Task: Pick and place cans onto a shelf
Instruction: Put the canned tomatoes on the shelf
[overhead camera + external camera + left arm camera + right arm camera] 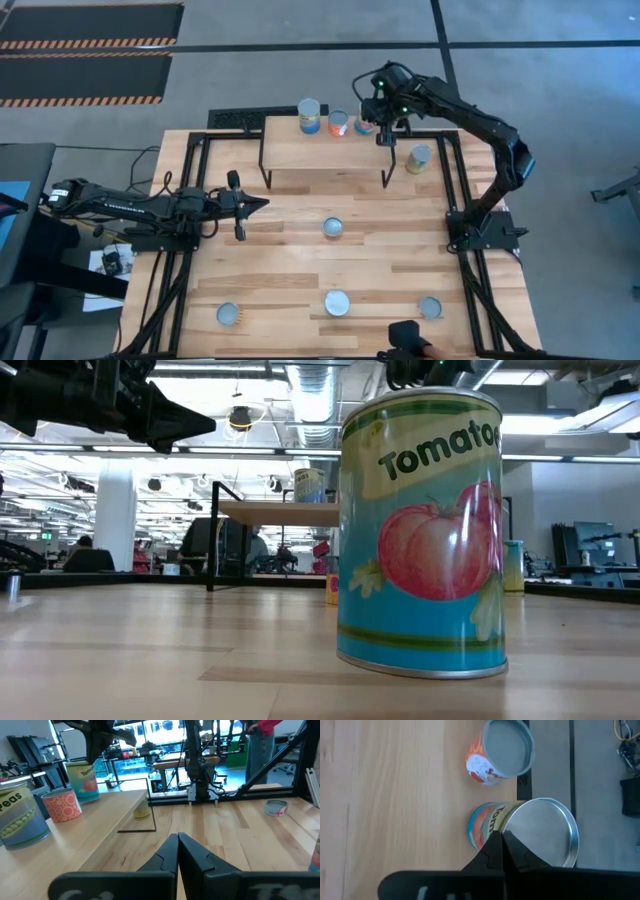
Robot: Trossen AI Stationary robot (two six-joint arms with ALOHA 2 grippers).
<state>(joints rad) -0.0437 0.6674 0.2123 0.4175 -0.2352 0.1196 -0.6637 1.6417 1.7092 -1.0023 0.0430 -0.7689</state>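
Note:
The shelf (325, 150) stands at the table's far middle. Three cans stand upright in a row along its far edge: a peas can (309, 115), an orange-red can (339, 123) and a blue tomato can (365, 125). My right gripper (502, 837) is shut and slants down right over the tomato can (535, 837), at its rim. My left gripper (262, 203) waits shut and level over the table's left middle, pointing toward the right edge. An olive can (419, 158) stands on the table by the shelf's right end. My right gripper's shut fingertips (495, 847) slant down from above over the tomato can's top rim (512, 815), on the side toward the shelf's middle. I cannot tell whether they touch the can. The can stands upright on the shelf.
More cans stand on the tabletop: one at the centre (332, 228) and three near the front edge (228, 314), (337, 303), (431, 307); one of them fills the low view (420, 530). A dark device (405, 335) sits at the front edge.

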